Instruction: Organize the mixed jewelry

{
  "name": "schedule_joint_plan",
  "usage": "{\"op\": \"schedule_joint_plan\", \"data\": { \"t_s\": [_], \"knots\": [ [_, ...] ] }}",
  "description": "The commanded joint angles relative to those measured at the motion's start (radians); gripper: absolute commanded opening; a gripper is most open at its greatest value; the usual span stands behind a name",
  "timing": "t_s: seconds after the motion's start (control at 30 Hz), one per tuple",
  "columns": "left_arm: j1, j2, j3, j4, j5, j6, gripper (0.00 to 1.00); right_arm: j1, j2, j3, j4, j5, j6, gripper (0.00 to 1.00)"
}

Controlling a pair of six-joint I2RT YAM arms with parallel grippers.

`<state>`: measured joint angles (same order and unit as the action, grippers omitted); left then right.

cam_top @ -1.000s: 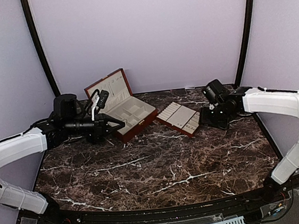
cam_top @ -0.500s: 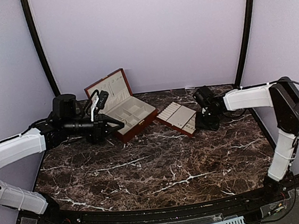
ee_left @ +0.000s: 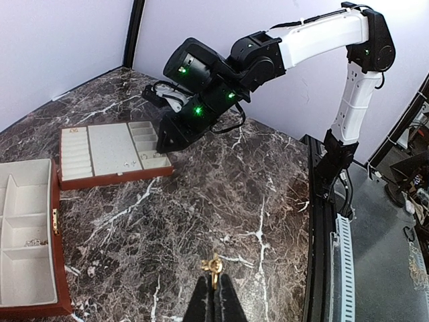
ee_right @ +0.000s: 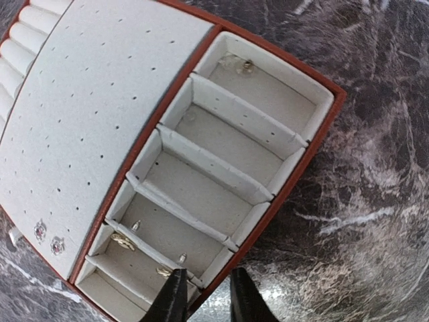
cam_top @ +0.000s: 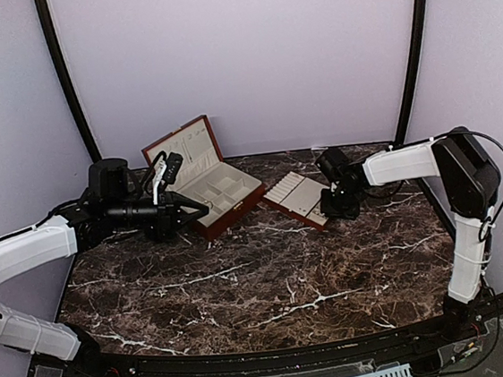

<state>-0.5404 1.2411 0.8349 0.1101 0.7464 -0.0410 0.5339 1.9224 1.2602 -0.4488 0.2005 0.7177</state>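
My left gripper [ee_left: 214, 287] is shut on a tiny gold ring-like piece [ee_left: 213, 267] and holds it above the marble; in the top view it [cam_top: 205, 213] sits by the front of the red-brown wooden box [cam_top: 220, 192]. My right gripper [ee_right: 206, 295] is open, its fingertips straddling the near rim of the cream-lined compartment tray [ee_right: 281, 194]. Small pale-metal pieces lie in the tray's end compartments [ee_right: 124, 241] [ee_right: 164, 272] [ee_right: 247, 65]. Two pink studs [ee_right: 40, 230] sit in the perforated pad. In the top view the right gripper [cam_top: 327, 207] is at the tray's right end [cam_top: 299, 194].
The open wooden box [ee_left: 27, 235] has cream compartments, one holding a small pale piece [ee_left: 33, 243]. The right arm [ee_left: 201, 100] hangs over the tray [ee_left: 100, 151] in the left wrist view. Dark marble table [cam_top: 270, 277] lies between the arms.
My right arm has swung left and lowered its gripper onto the tray's right end. The left arm and its gold piece have not moved.
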Motion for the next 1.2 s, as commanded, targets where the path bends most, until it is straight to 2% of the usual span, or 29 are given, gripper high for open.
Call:
{"op": "schedule_joint_plan", "data": {
  "t_s": [0.0,0.07,0.27,0.53,0.63,0.9,1.17],
  "knots": [
    [0.003,-0.025,0.003,-0.019,0.002,0.025,0.00,-0.003,0.027,0.021,0.000,0.016,-0.007,0.17],
    [0.002,-0.024,0.004,-0.021,0.001,0.026,0.00,-0.004,0.025,0.014,-0.008,0.021,-0.007,0.11],
    [0.003,-0.021,0.003,-0.017,0.002,0.026,0.00,-0.004,-0.023,-0.051,-0.023,0.051,-0.018,0.04],
    [0.002,-0.015,-0.001,-0.013,0.002,0.023,0.00,-0.003,-0.159,-0.206,-0.076,0.107,-0.042,0.00],
    [0.000,-0.011,-0.002,-0.016,0.013,0.032,0.00,0.009,-0.236,-0.270,-0.056,0.083,-0.096,0.00],
    [-0.013,0.004,-0.003,-0.018,0.044,0.045,0.00,0.137,-0.363,-0.398,-0.003,0.008,-0.159,0.00],
    [-0.058,0.027,0.000,-0.043,0.023,0.075,0.00,0.298,-0.342,-0.373,-0.038,0.002,-0.051,0.00]
  ]
}}
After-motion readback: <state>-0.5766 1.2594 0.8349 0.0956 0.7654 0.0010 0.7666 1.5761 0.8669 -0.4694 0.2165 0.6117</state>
